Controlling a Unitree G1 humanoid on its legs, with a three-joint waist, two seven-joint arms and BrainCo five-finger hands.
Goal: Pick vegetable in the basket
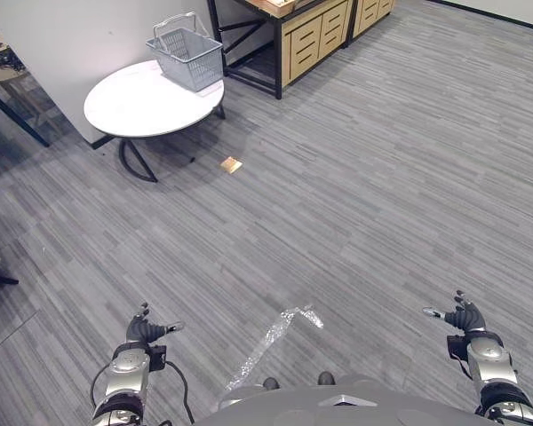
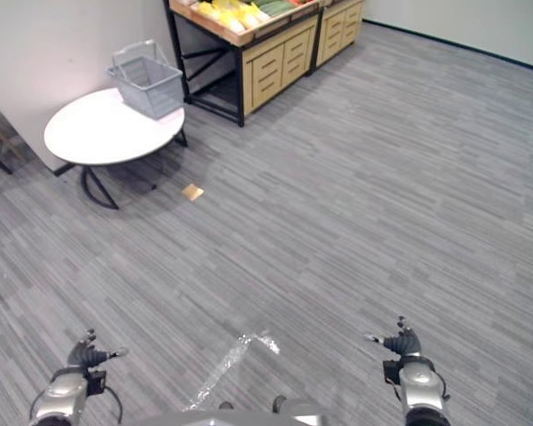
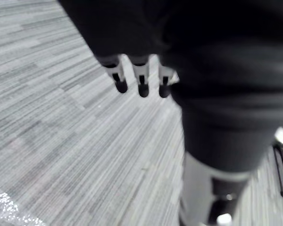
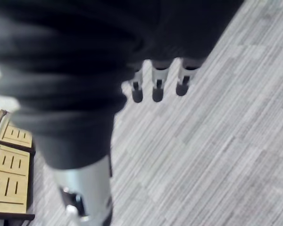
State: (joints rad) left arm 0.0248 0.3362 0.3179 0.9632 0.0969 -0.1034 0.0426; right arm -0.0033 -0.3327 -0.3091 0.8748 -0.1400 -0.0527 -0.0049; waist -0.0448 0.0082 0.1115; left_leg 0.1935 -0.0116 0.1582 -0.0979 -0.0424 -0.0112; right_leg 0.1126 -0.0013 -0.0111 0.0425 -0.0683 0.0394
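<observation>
A grey wire basket [image 1: 188, 55] with raised handles stands on the far edge of a round white table [image 1: 133, 111] at the upper left. Vegetables [image 2: 235, 12], yellow and green, lie on a wooden stand [image 2: 266, 44] beyond the table. My left hand [image 1: 144, 331] hangs low at the lower left, fingers relaxed and holding nothing. My right hand [image 1: 464, 316] hangs at the lower right, also open and empty. Both hands are far from the basket and the vegetables. In the left wrist view the fingers [image 3: 140, 77] point at bare floor, as do the right hand's fingers [image 4: 156, 84].
A small tan piece [image 1: 231, 164] lies on the grey carpet near the table. A crumpled strip of clear plastic [image 1: 275, 342] lies on the floor between my hands. Wooden drawer units [image 1: 315, 35] stand at the back. A wall corner [image 1: 80, 53] rises behind the table.
</observation>
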